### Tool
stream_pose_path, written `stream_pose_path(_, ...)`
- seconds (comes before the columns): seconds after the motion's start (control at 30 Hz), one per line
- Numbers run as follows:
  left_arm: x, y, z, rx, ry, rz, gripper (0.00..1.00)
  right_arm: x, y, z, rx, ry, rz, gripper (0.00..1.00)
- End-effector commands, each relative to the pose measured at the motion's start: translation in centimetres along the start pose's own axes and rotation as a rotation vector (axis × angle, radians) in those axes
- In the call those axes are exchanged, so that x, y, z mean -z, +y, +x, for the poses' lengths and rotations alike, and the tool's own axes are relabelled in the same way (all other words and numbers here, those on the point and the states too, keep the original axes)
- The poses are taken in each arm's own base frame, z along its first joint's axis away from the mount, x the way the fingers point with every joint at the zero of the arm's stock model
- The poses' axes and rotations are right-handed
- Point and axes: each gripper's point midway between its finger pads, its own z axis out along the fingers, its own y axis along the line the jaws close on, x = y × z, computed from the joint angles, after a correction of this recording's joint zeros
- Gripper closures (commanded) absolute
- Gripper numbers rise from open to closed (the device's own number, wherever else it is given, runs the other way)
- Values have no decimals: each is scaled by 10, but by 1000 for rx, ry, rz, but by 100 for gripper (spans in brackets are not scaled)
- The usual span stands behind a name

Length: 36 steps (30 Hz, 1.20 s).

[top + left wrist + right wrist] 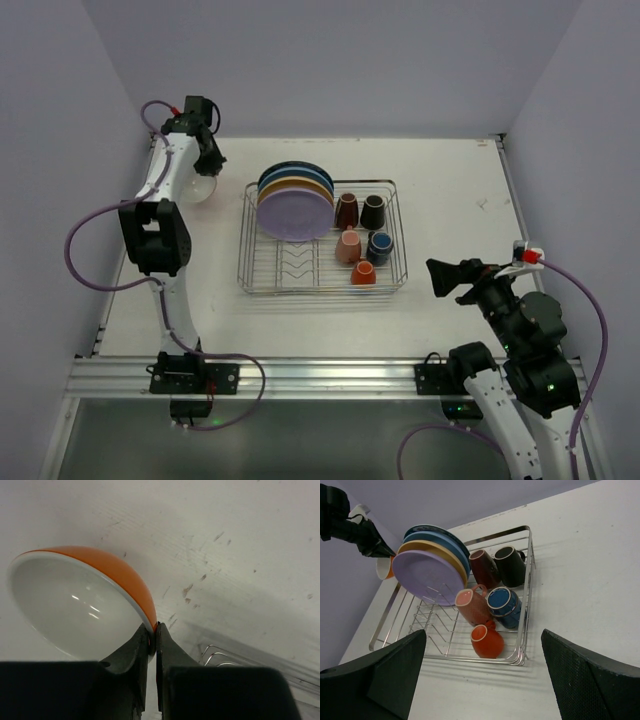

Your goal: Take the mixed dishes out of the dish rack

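The silver wire dish rack (322, 286) stands mid-table and also shows in the right wrist view (526, 605). In it lean a lavender plate (293, 213), a yellow plate (427, 547) and blue plates (442, 539). Brown (346, 210), black (373, 211), pink (348, 246), blue (379, 247) and orange (363, 273) cups lie at its right end. My left gripper (155, 630) is shut on the rim of the orange bowl (75, 605) (199, 188), white inside, held left of the rack. My right gripper (440, 277) is open and empty, right of the rack.
The table's left edge and the lavender wall lie close behind the left gripper. A corner of the rack (220, 655) shows low right in the left wrist view. Bare white tabletop (460, 200) spreads right of the rack.
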Motion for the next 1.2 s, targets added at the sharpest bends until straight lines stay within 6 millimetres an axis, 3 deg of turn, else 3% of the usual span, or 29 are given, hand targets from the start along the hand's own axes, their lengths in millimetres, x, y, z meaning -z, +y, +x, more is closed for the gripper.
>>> stream_pose_path(0.0,24,17,-7,-96,-4,-71,100,4,10,-7,28,-6,-46,1)
stream_pose_path(0.23,-14,48,26,-184,97,-197,100,3,8,-4,27,-14,-47,1)
stream_pose_path(0.47,-44,52,48,-219,202,-163,100,4,8,-5,25,-21,-46,1)
stream_pose_path(0.67,-48,63,48,-238,212,-229,87,4,6,-3,27,-24,-44,1)
stream_pose_path(0.8,-48,67,46,-234,203,-257,68,2,5,-3,30,-25,-39,1)
stream_pose_path(0.9,-38,61,37,-209,165,-234,60,1,5,-3,31,-19,-40,1)
stream_pose_path(1.03,4,44,5,-146,18,-176,48,-4,6,0,28,-10,-48,1)
stream_pose_path(1.07,11,44,5,-141,5,-174,38,-6,8,4,25,4,-60,1)
stream_pose_path(1.1,21,42,1,-131,-21,-161,18,-7,11,3,15,5,-74,1)
stream_pose_path(1.13,43,38,-12,-107,-80,-132,0,-12,11,7,8,27,-73,1)
stream_pose_path(1.17,53,37,-16,-93,-106,-123,0,-16,12,10,2,47,-74,1)
